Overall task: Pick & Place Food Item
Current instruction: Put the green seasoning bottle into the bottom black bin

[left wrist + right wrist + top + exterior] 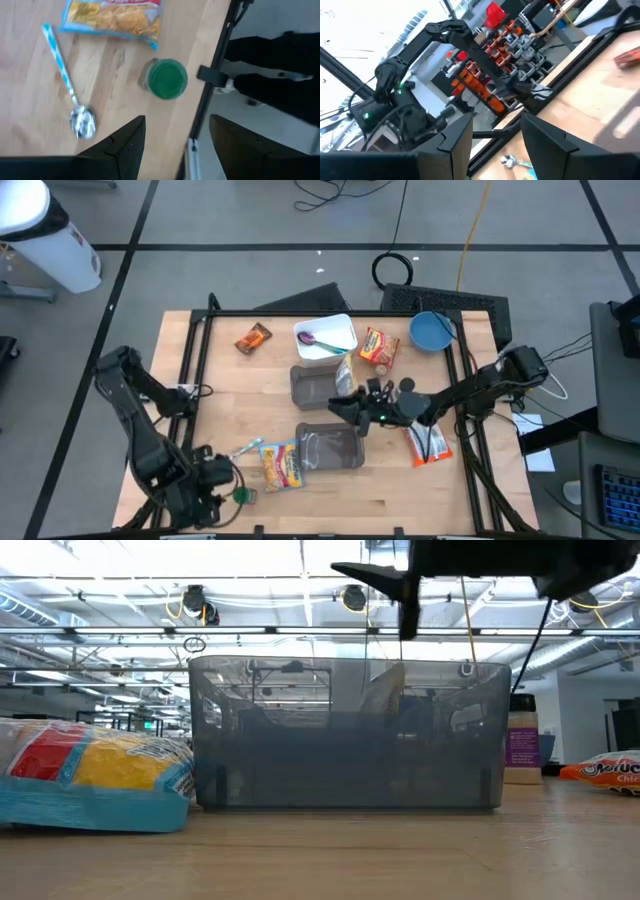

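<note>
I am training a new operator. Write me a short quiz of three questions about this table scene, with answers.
1. True or false: the purple spoon lies in the white tub.
2. What colour is the lid of the jar near the left gripper? A red, B green, C white.
3. How many grey trays stand on the table?

Key: 1 true; 2 B; 3 two.

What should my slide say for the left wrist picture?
Open left gripper above a green-lidded jar, striped spoon and chip bag.
</note>
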